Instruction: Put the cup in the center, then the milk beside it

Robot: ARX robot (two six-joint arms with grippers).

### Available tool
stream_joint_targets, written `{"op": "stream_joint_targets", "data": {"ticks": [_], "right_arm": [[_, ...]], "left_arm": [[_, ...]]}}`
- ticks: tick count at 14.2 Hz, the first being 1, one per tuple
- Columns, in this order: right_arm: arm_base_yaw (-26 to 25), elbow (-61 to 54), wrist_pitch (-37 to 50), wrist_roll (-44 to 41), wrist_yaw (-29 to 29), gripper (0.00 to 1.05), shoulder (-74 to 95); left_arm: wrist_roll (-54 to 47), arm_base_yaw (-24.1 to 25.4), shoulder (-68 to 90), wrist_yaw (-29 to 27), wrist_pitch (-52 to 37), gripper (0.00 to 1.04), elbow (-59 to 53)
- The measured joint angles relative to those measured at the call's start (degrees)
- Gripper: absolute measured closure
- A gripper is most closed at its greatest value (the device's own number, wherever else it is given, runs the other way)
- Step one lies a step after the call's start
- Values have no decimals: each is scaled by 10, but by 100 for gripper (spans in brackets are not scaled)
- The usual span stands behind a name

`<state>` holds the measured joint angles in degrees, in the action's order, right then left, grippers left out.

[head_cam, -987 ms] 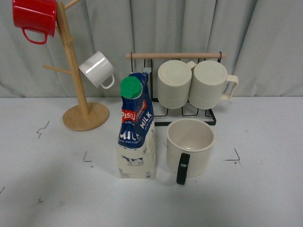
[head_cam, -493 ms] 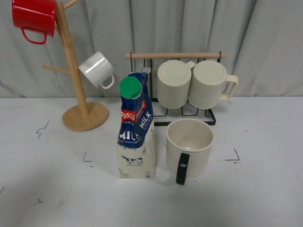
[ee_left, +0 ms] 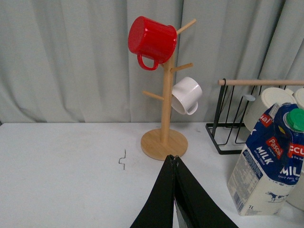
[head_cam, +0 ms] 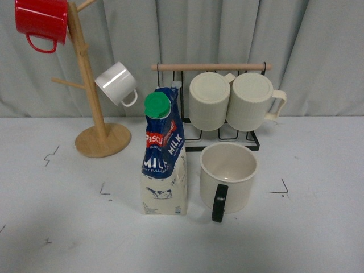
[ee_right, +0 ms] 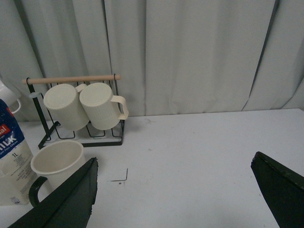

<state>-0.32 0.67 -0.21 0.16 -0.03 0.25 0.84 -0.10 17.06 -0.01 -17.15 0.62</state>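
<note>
Left claw (ee_left: 176, 164) pressed together, right claw (ee_right: 175, 190) spread; boxy carton (head_cam: 164, 159) beside round cup (head_cam: 228, 176).

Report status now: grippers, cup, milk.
Left gripper shut, empty; right gripper open, empty. Cup upright on table, milk standing beside it, a small gap between. Nothing in the way.

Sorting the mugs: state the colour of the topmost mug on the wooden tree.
Red; clearest in the left wrist view.
</note>
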Motion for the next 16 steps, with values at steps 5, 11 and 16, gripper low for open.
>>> {"op": "stream_joint_targets", "data": {"ticks": [5,11,16], "right_arm": [[0,0,0,0,0,6,0],[0,0,0,0,0,6,0],[0,0,0,0,0,6,0]], "left_arm": [[0,0,-59,0,60,103,0],[0,0,-166,0,176,103,0],[0,0,-166,0,174,23,0]]}}
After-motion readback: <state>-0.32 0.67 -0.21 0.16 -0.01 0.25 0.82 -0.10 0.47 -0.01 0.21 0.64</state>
